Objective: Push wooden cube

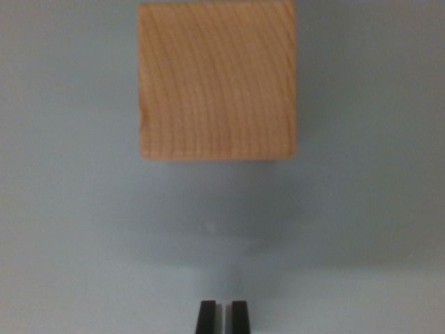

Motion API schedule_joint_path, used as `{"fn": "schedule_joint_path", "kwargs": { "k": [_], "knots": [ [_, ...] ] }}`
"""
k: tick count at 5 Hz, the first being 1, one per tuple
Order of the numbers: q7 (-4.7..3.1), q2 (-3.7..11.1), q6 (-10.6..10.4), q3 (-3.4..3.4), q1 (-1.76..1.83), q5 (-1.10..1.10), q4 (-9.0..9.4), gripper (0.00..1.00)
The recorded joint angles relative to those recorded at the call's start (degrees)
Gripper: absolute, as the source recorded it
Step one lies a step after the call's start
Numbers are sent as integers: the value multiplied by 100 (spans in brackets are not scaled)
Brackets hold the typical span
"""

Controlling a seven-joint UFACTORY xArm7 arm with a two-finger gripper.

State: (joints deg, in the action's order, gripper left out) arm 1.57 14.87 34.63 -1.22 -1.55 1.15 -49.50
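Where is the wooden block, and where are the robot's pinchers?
wooden cube (217, 80), wrist view, middle of its visible face.
gripper (223, 316), wrist view, narrow gap between its two black fingertips.

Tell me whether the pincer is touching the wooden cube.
Apart. The wrist view shows bare grey surface between the pincer and the wooden cube.

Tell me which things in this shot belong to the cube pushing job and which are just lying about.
Part of the job:
wooden cube, top centre
gripper, fingertips nearly together at the bottom edge, apart from the cube

Just lying about:
nothing; only the plain grey surface shows
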Motion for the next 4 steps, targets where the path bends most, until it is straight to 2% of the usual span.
{"fn": "schedule_joint_path", "kwargs": {
  "k": [3, 4],
  "knots": [
    [0, 0, 0, 0, 0, 0, 0, 0],
    [0, 0, 0, 0, 0, 0, 0, 100]
  ]
}}
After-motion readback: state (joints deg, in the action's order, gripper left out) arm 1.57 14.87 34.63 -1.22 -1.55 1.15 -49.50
